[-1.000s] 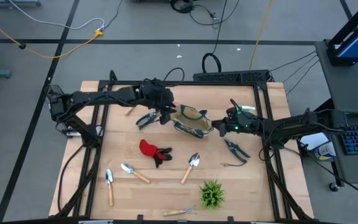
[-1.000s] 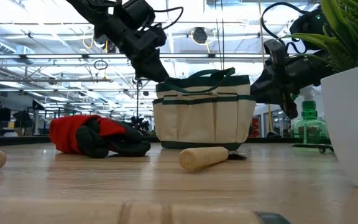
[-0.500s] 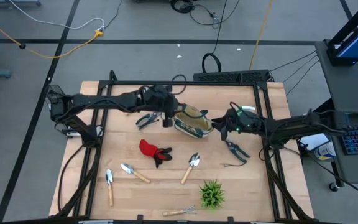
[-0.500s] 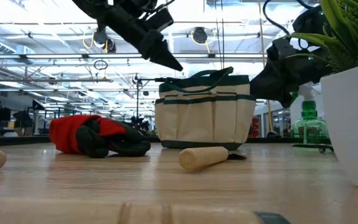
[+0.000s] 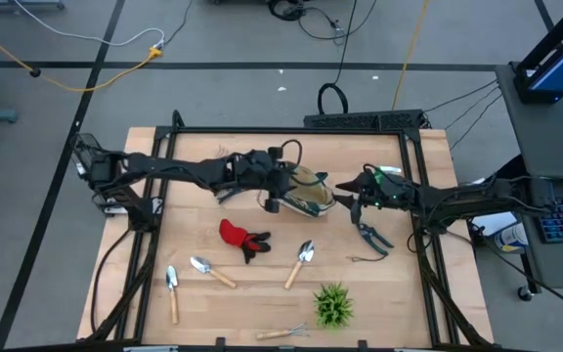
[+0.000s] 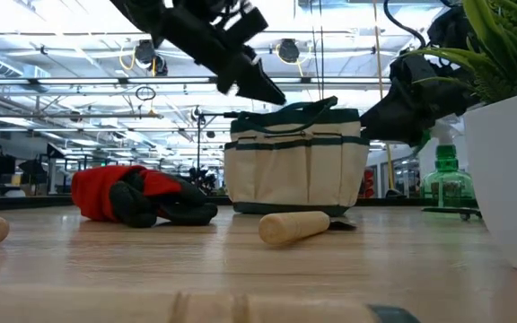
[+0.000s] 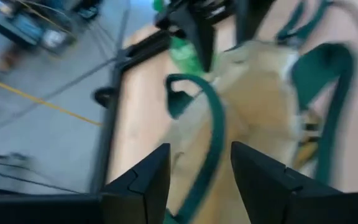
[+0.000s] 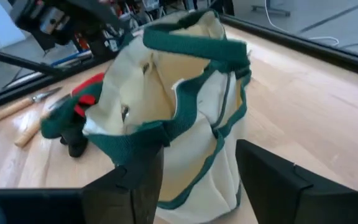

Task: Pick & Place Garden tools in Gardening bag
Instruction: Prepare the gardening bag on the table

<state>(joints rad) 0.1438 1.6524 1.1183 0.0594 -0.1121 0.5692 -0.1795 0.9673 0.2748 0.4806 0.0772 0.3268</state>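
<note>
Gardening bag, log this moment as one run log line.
left pincer: open, above gardening bag | right pincer: open at bag rim | glove, trowels: on table

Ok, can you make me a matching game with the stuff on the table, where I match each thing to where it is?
Things:
1. cream fabric bag with green trim
2. red-and-black glove
3. green spiky plant
4. dark-handled pruning shears

Places:
A. near the table's front edge, beside a little rake
B. between the two grippers
C. on the wood under the right arm
D. in front of the bag, toward the trowels

Pairs: 1-B, 2-D, 3-A, 4-C
</note>
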